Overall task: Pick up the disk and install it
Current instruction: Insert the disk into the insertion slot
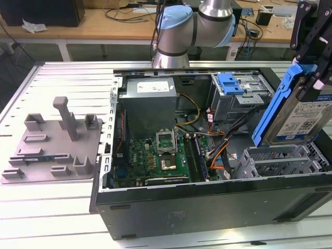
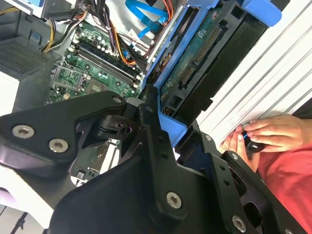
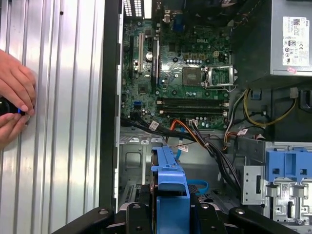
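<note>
**Disk held over the drive cage end of the open PC**

The gripper [image 1: 313, 72] is clamped on the disk [image 1: 303, 116] w/ its black fingers closed on the upper end. The disk hangs tilted, label side toward the exterior camera, w/ a blue rail running down its edge. It sits at the exterior view's right, over the grey drive cage [image 1: 280, 161] inside the PC case [image 1: 207, 212]. The disk's lower edge is just above the cage; whether they touch can't be told.

In the second wrist view the disk [image 2: 195, 63] shows its underside and connector end, blue rail alongside, w/ the gripper's [image 2: 168, 129] black linkage closed around it. In the first wrist view the disk [image 3: 170, 178] is seen edge-on, w/ the gripper [image 3: 170, 217] at its base.

The case lies open on a slatted metal table [image 1: 52, 212]. Inside are the green motherboard [image 1: 155, 155], a grey power supply [image 1: 150, 101], orange and black cables [image 1: 220, 153], and a bare blue bracket [image 1: 231, 83] atop the far bay. A grey fixture plate [image 1: 57, 142] lies on the table at the exterior view's left, apart from the case.

A person's hand [image 2: 270, 134] rests on the table beside the case, fingers on a small dark object; it shows in the first wrist view too [image 3: 14, 97].
</note>
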Motion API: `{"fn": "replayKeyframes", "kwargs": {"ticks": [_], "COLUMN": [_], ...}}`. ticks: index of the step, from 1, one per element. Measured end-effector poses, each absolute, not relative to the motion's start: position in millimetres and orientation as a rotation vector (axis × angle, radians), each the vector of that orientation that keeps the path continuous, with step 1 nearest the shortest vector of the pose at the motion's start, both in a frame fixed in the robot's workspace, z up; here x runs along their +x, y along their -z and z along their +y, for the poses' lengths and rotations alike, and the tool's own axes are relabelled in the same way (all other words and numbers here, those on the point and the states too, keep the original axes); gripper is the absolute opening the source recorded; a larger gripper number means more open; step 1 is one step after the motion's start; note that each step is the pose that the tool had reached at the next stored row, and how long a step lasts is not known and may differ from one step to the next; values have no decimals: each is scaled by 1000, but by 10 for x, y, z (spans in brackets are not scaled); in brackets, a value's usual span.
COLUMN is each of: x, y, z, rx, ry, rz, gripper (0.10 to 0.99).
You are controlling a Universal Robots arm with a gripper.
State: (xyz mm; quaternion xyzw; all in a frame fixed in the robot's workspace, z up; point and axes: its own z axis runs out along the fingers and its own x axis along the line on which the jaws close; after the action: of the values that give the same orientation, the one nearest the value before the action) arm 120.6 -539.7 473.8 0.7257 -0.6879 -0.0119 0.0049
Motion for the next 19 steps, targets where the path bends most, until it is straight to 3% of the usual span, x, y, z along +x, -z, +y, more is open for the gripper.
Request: {"fn": "replayKeyframes", "kwargs": {"ticks": [19], "x": [1206], "y": [-4646], "z": [-5415], "rx": [2286], "ry": [37], "rz": [-2140], "gripper": [369]}}
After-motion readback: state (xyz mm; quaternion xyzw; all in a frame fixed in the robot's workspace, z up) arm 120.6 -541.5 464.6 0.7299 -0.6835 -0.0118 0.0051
